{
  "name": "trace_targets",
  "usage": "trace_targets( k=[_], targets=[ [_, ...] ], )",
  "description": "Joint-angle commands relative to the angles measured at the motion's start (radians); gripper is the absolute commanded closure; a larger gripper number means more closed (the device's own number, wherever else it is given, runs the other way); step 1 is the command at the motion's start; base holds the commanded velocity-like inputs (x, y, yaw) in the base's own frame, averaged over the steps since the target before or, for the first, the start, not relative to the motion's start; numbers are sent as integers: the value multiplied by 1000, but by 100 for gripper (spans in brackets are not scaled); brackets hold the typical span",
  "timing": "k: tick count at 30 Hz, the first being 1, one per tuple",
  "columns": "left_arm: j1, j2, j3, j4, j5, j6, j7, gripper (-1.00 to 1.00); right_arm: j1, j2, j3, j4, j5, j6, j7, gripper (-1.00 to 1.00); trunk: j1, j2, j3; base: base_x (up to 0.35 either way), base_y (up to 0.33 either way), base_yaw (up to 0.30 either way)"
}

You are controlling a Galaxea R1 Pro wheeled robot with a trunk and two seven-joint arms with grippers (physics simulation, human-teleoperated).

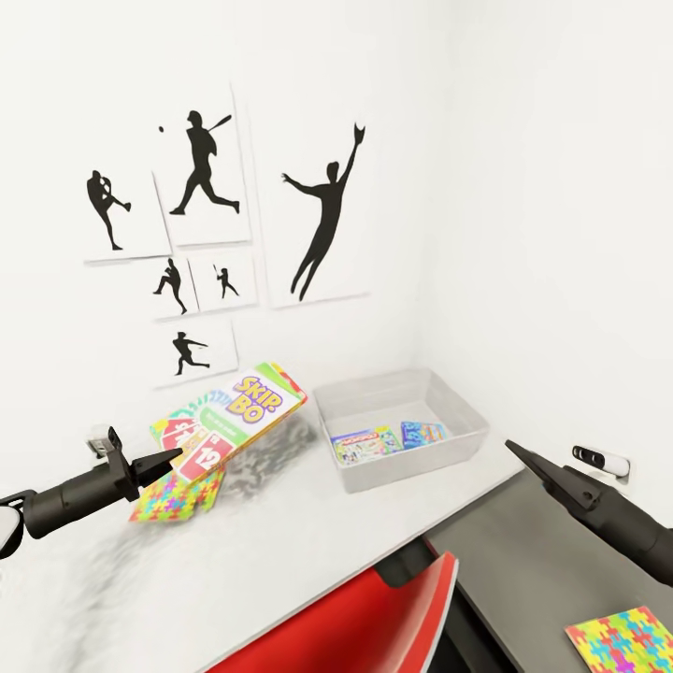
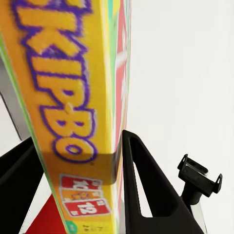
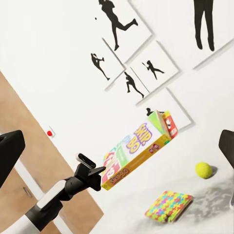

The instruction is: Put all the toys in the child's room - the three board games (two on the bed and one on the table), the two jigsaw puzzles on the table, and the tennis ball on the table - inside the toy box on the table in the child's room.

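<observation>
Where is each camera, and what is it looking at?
Head: up high, looking down at the table, the toy box and both arms.
Left wrist: on the left arm, close up on the Skip-Bo box squeezed in the left pincer.
Right wrist: on the right arm, looking across at the left pincer, a puzzle and the ball.
All three show the Skip-Bo box.

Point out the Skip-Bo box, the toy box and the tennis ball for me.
Skip-Bo box point(image 1: 238, 416): head view, on its printed cover.
Toy box point(image 1: 467, 447): head view, on its near right wall.
Tennis ball point(image 3: 204, 169): right wrist view, on the ball's middle.
</observation>
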Motion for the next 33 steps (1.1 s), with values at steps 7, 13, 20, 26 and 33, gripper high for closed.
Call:
trace_targets(
  k=[7,13,20,26,33],
  targets=[
    [-1,0,1,0,-3,5,-5,100,-1,0,0,0,-5,7,0,-100,0,-1,10,87,22,0],
    [0,0,1,0,-2,5,-5,100,-1,0,0,0,-5,7,0,-100,0,-1,19,63,12,0],
    [0,0,1,0,-3,5,-5,100,0,0,0,0,-5,7,-1,-100,0,-1,20,93,1,0],
    [1,-1,1,0,-2,5,-5,100,-1,0,0,0,-5,7,-2,-100,0,-1,20,76,0,0],
    [1,-1,1,0,-1,5,-5,100,-1,0,0,0,-5,7,-2,-100,0,-1,20,41,0,0]
  ],
)
